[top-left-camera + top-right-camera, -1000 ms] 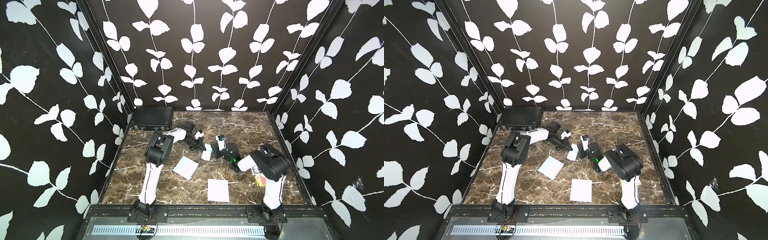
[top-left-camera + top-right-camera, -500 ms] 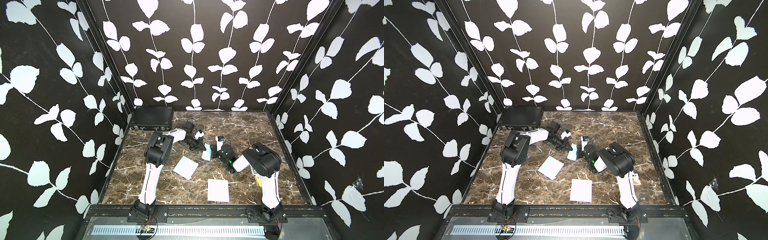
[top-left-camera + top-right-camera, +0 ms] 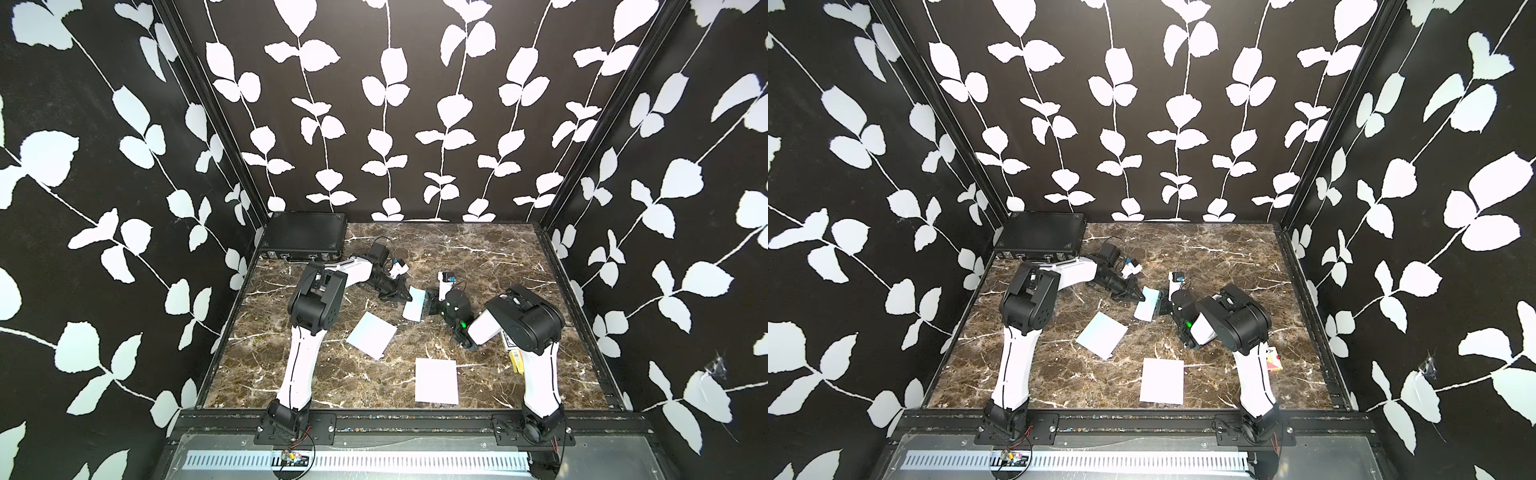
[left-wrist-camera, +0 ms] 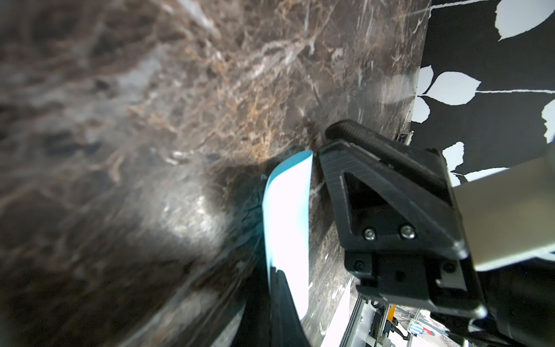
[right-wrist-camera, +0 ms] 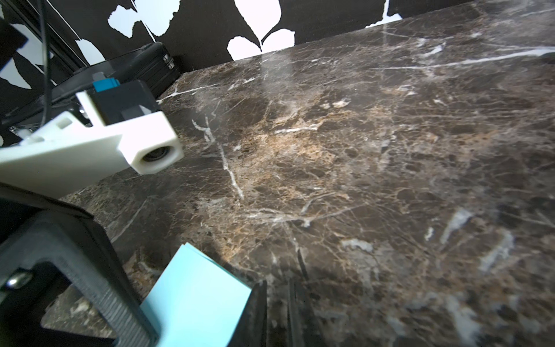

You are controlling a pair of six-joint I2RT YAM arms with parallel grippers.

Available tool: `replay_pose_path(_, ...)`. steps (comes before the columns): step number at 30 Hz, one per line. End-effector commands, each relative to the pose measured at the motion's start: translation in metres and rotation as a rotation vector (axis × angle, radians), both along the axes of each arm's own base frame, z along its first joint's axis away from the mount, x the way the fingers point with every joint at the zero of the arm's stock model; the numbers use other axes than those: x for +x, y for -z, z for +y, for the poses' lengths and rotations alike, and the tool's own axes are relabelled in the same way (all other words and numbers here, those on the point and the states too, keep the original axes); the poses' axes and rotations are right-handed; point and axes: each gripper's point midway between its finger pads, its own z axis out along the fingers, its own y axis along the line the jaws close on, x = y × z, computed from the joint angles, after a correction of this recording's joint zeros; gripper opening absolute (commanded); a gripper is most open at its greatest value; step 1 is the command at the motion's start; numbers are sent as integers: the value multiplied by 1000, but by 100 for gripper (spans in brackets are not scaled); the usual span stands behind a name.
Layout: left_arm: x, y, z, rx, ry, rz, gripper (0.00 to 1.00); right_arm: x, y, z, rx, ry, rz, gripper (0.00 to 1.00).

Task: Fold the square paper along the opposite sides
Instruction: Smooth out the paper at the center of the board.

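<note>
Marble tabletop, seen from above. Nearest the front edge lies a flat white sheet. Just beyond it, a pale blue sheet sits askew. Farther back, mid-tabletop, is the folded paper: left jaws clenched on one edge, right jaws slightly parted beside the opposite edge. A black case fills the far left corner.

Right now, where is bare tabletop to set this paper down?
Bare marble at the far right corner, and between the left arm and the near white sheet. Crowded mid-table: left pincer, right pincer, held paper, tilted sheet.
</note>
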Motion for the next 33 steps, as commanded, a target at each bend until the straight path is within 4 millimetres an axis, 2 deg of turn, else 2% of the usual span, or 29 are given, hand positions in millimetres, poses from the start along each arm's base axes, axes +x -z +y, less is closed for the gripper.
replay_pose_path(1, -4, 11, 15, 95, -28, -4, 0, -10, 19, -17, -29, 27, 76, 17)
replay_pose_path(8, 18, -1, 10, 83, -183, -20, 0, -10, -29, 8, 37, -97, 6, 18)
replay_pose_path(13, 28, -2, 5, 72, -292, -19, 0, -15, -44, 27, 22, -155, -40, 19)
replay_pose_path(18, 25, 4, 4, 94, -296, -27, 0, -17, -40, 45, -10, -189, -42, 20)
replay_pose_path(21, 23, 6, 5, 95, -296, -24, 0, -15, -23, 47, -38, -180, -18, 20)
replay_pose_path(27, 19, 8, 8, 102, -290, -28, 0, -23, 12, 25, -94, -110, 54, 20)
replay_pose_path(33, 17, 10, 10, 108, -285, -26, 0, -32, 24, 7, -129, -64, 96, 21)
